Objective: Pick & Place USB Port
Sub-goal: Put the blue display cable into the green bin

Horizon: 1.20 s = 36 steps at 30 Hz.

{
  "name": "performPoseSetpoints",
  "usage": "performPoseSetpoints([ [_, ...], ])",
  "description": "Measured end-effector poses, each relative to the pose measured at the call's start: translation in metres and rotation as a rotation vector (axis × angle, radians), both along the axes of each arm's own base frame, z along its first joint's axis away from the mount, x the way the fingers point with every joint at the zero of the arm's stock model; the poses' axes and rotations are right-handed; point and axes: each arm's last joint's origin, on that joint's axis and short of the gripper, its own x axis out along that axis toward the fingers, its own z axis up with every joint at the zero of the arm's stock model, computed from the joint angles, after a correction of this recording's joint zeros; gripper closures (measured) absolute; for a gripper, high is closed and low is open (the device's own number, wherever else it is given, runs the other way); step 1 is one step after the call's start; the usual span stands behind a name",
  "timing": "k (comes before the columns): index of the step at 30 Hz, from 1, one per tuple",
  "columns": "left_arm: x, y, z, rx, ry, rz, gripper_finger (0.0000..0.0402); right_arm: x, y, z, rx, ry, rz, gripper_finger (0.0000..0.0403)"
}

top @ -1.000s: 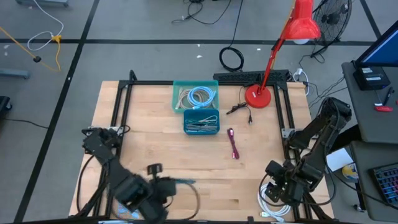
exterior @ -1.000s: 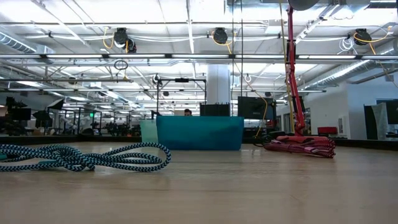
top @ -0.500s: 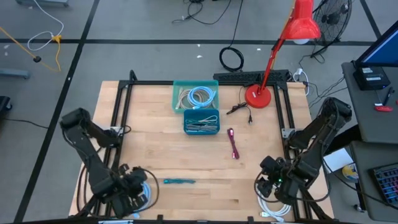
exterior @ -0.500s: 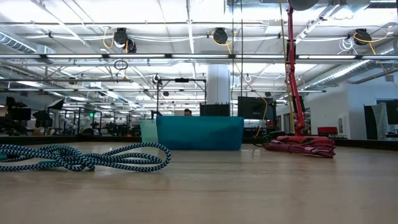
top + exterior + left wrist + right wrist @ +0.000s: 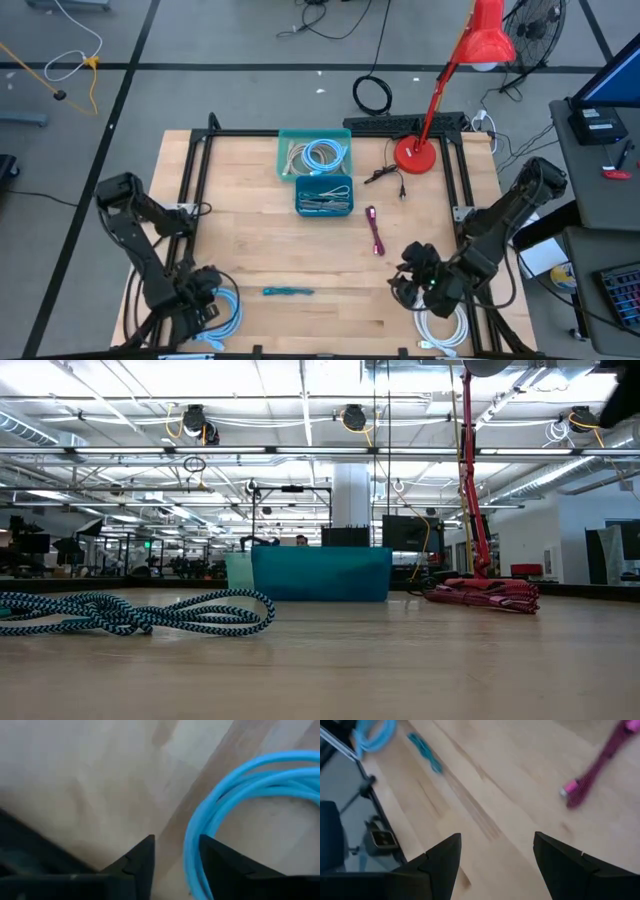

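The USB cable (image 5: 288,291), teal and braided, lies on the bench (image 5: 260,250) at seven o'clock, untouched. No readable writing shows. The left claw (image 5: 205,303) hangs over a light-blue cable coil (image 5: 225,315), fingers apart, empty. The right claw (image 5: 410,283) at five o'clock is part open, empty.

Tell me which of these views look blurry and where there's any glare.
Right wrist view: motion-smeared, the pink cable and teal cable streaked. Left wrist view: soft, the blue cable coil too close for focus. Low view: near tabletop blurred, ceiling lights bright. High view: sharp and evenly lit.
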Motion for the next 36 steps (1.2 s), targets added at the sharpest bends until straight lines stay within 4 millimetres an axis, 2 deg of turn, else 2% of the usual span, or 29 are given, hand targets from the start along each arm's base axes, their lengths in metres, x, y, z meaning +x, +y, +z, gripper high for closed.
performPoseSetpoints([
  [4,0.003,-0.001,-0.019,-0.132,-0.004,0.009,0.0206,0.009,-0.003,0.003,-0.011,-0.053,0.007,0.0165],
  [8,0.002,0.002,-0.024,-0.133,-0.006,0.023,0.0180,0.014,-0.005,0.005,-0.017,-0.075,0.016,0.0165],
  [18,0.001,0.007,-0.029,-0.052,0.023,0.014,0.0176,0.022,-0.011,0.006,-0.030,-0.094,0.015,0.0165],
  [21,0.004,0.006,-0.036,-0.045,0.075,0.013,0.0214,0.025,-0.012,0.008,-0.031,-0.110,0.019,0.0165],
  [23,0.006,0.004,-0.039,-0.052,0.093,0.003,0.0264,0.027,-0.013,0.008,-0.033,-0.117,0.020,0.0165],
  [26,0.008,0.003,-0.040,-0.061,0.089,-0.008,0.0362,0.029,-0.014,0.009,-0.034,-0.126,0.023,0.0165],
  [27,0.009,0.004,-0.039,-0.064,0.086,0.001,0.0377,0.029,-0.014,0.009,-0.036,-0.128,0.023,0.0165],
  [32,0.014,0.015,-0.030,-0.068,0.059,0.088,0.0382,0.032,-0.016,0.010,-0.039,-0.136,0.022,0.0165],
  [36,0.017,0.038,-0.010,-0.006,-0.009,0.127,0.0384,0.034,-0.018,0.010,-0.048,-0.137,0.020,0.0165],
])
